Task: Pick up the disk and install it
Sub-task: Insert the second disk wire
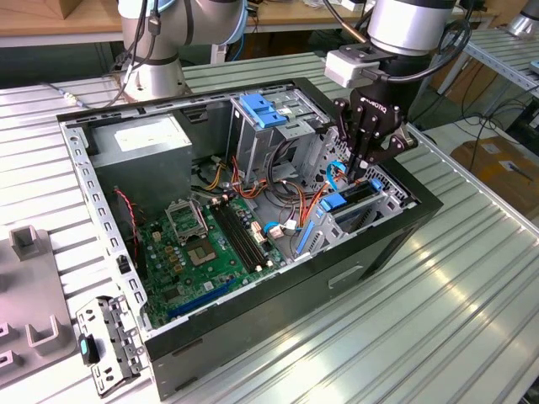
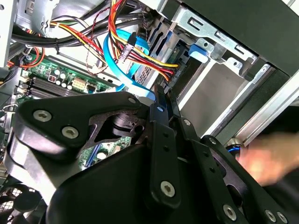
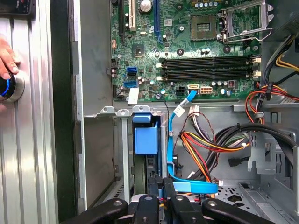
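**A:** Log entry. What's in front of you, biggest first?

**B:** I see the ribbed metal table (image 1: 472,320) with the open computer case (image 1: 362,252) lying on it. The green motherboard (image 1: 210,244) is on the case floor, and the grey power supply (image 1: 139,143) sits in the far corner at the exterior view's left.

**A:** And the tool?

**B:** My gripper (image 1: 362,168) hangs point-down over the drive bay (image 1: 383,206), at the case's end toward the exterior view's right. In both wrist views the two black fingers (image 3: 154,186) are drawn together, most likely with something thin held between them. The tips are at the mouth of the bay.

**A:** Where's the disk?

**B:** The disk (image 1: 335,202) is standing on edge inside that bay. In the first wrist view its blue carrier end (image 3: 145,137) shows in the slot, just beside my fingertips. I cannot tell whether they touch it.

**A:** Anything close by?

**B:** A flat blue data cable (image 3: 175,140) loops past the fingers, among orange, yellow and black wiring. Outside the case wall, a person's hand (image 3: 7,53) rests on a round button with a blue ring (image 3: 7,88).
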`<state>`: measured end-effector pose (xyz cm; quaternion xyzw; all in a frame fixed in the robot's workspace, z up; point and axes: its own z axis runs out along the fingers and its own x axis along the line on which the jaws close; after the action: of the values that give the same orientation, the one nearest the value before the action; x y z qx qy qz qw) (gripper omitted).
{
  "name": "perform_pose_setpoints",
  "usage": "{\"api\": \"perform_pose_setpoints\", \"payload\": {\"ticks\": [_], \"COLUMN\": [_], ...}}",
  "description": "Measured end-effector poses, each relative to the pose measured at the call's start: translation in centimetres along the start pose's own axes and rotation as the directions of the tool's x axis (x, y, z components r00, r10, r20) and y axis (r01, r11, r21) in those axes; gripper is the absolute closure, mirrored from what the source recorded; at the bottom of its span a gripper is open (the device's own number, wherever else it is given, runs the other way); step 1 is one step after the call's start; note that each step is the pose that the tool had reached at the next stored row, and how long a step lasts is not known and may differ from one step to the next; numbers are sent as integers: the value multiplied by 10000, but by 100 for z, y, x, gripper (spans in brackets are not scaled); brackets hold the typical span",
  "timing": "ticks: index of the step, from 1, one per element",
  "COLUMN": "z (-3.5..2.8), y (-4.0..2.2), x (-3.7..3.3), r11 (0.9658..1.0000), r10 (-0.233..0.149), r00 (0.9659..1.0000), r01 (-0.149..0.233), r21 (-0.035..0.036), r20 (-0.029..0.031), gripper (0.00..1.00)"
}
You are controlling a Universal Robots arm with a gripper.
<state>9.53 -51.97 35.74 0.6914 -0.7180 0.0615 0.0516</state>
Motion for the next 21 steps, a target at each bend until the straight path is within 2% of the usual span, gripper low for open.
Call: {"api": "perform_pose_setpoints", "payload": {"ticks": [4, 5, 6, 7, 9, 12, 13, 15, 18, 21], "z": [3, 9, 16, 21, 32, 51, 57, 61, 73, 100], "y": [0, 0, -2, -3, -2, 8, 15, 25, 30, 41], "x": [17, 39, 72, 98, 139, 192, 207, 213, 222, 236], "r11": [10000, 10000, 10000, 10000, 10000, 9999, 9999, 9998, 9992, 9988], "r10": [1, -5, -9, -9, -11, -18, -21, -47, -252, -387], "r00": [10000, 9999, 9995, 9988, 9978, 9967, 9960, 9953, 9946, 9939], "r01": [-1, 5, 8, 7, 8, 10, 10, 29, 220, 352], "r21": [7, 24, 35, 37, 44, 100, 129, 186, 324, 352], "r20": [8, 108, 330, 486, 657, 810, 897, 969, 1003, 1036], "gripper": [84, 84, 84, 84, 84, 84, 84, 84, 84, 84]}}
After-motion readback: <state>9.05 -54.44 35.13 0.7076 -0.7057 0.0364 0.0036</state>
